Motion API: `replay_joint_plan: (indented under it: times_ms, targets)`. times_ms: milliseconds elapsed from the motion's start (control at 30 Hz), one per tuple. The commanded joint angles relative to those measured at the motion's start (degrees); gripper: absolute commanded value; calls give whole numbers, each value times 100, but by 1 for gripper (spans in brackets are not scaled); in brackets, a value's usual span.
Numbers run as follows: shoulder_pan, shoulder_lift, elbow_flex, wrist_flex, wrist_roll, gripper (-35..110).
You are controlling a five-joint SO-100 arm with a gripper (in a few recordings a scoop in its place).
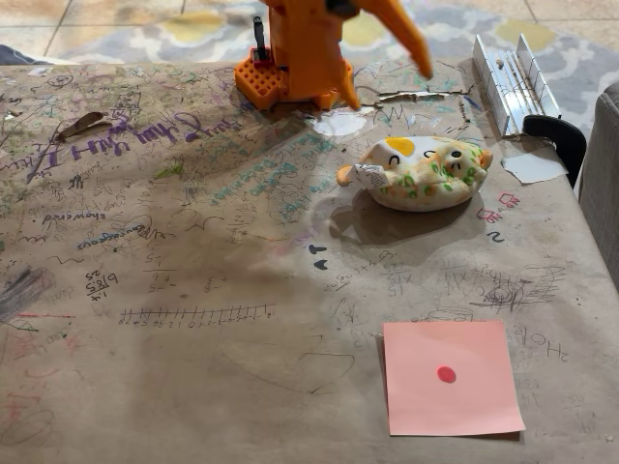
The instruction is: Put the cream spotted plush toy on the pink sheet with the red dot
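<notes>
Nearest the camera in the fixed view, the pink sheet with the red dot (452,377) lies flat on the table (193,290), at the lower right of the picture, with nothing resting on it. The table is covered in brown paper marked all over with handwriting and doodles. The cream spotted plush toy (421,172) sits farther back, above the sheet in the picture and well apart from it, lying on its side with its green and orange spots and its yellow-orange patch visible and a small tag at its left end. A white paper scrap (532,166) lies to the right of the toy, near a metal rail (513,77) at the table's far right edge. The orange arm (309,53) stands on its base at the top centre, behind the toy. One pointed orange finger (411,43) reaches down and to the right, above the toy and not touching it. Whether the gripper is spread or closed cannot be told, since its upper part is cut off by the picture's edge.
</notes>
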Motion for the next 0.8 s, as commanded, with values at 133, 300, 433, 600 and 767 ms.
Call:
replay_joint_plan:
  times_ms: [133,300,433,600,767]
  targets:
    - [-308,-2962,-905,-211,-967,31]
    - [-352,-5089,-1503,-1178,-756,31]
    - [-334,-6021,-1837,-1898,-765,32]
    - [-659,-6724,-1890,-2303,-562,30]
    - [-976,-7040,-1450,-2540,-167,8]
